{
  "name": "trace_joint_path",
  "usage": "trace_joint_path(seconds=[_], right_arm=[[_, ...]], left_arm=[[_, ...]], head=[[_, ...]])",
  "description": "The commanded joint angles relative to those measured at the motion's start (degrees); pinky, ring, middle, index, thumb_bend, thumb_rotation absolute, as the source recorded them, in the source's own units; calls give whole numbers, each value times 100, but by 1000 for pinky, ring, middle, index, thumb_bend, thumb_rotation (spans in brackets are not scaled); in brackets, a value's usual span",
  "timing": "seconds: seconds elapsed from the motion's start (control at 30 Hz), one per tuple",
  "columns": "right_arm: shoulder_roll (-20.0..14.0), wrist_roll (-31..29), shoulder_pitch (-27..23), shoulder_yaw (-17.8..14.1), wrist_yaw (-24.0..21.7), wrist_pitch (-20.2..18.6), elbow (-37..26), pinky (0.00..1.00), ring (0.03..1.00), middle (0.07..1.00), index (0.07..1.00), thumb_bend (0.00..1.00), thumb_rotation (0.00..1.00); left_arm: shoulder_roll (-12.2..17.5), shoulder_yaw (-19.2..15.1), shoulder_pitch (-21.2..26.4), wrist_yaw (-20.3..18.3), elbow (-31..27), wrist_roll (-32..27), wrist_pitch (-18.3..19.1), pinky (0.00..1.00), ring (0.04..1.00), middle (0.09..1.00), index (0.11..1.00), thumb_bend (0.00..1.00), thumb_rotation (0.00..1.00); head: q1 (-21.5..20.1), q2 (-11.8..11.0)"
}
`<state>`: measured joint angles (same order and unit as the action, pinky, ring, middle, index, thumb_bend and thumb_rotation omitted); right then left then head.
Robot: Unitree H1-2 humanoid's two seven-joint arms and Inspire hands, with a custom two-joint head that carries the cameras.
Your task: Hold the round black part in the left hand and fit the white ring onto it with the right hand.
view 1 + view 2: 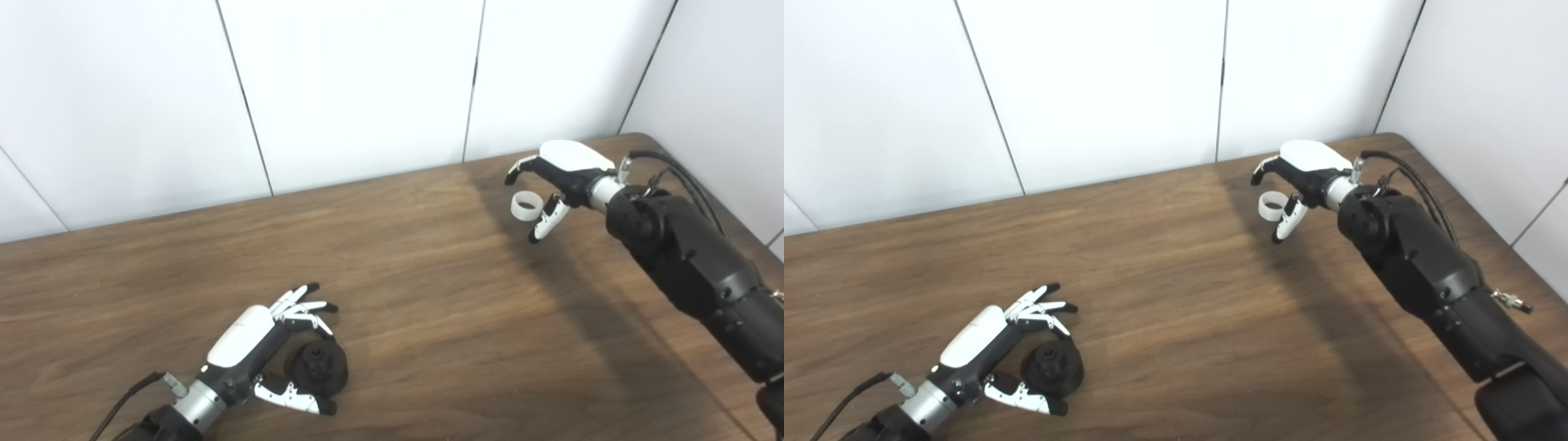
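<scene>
The round black part (320, 367) lies on the wooden table (429, 294) at the front left. My left hand (254, 340) is open around it, fingers (303, 306) spread just behind it and the thumb (294, 398) in front, not closed on it. Far to the right, the white ring (525, 206) sits with its opening upward. My right hand (566, 168) arches over it, open, with curled fingers (517, 171) behind the ring and the thumb (547, 219) beside it on the right. In the right eye view the ring (1270, 205) shows close to the thumb; whether they touch I cannot tell.
White wall panels (367, 92) rise right behind the table's far edge and along its right side. The right forearm (692, 257) stretches over the table's right part with cables (686, 174) at the wrist. A wide stretch of bare wood separates the two hands.
</scene>
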<state>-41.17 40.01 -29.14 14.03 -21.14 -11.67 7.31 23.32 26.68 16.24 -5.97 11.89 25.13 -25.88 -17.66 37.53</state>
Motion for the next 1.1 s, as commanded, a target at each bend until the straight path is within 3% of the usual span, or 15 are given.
trace_joint_path(seconds=[0.0, 0.47, 0.83, 1.07], right_arm=[[-126, 77, -337, -145, 240, 141, 17, 794, 888, 859, 752, 801, 122], [-127, 177, -388, -219, 329, 101, 273, 800, 897, 870, 790, 779, 140], [-161, 218, -445, -230, 344, 130, 483, 785, 885, 861, 787, 760, 141], [-153, 312, -521, -174, 269, 66, 624, 786, 888, 865, 795, 749, 141]], left_arm=[[70, -98, 103, 30, -153, -44, -102, 1000, 997, 844, 482, 524, 51], [71, -123, 38, -10, -177, -78, -104, 1000, 983, 837, 482, 524, 51], [108, -26, -30, 133, -189, -22, -104, 1000, 978, 837, 482, 524, 51], [75, -36, -85, 106, -271, -11, -103, 1000, 983, 836, 482, 524, 50]], head=[[-16, -6], [-83, -80], [-95, -336], [-46, -277]])
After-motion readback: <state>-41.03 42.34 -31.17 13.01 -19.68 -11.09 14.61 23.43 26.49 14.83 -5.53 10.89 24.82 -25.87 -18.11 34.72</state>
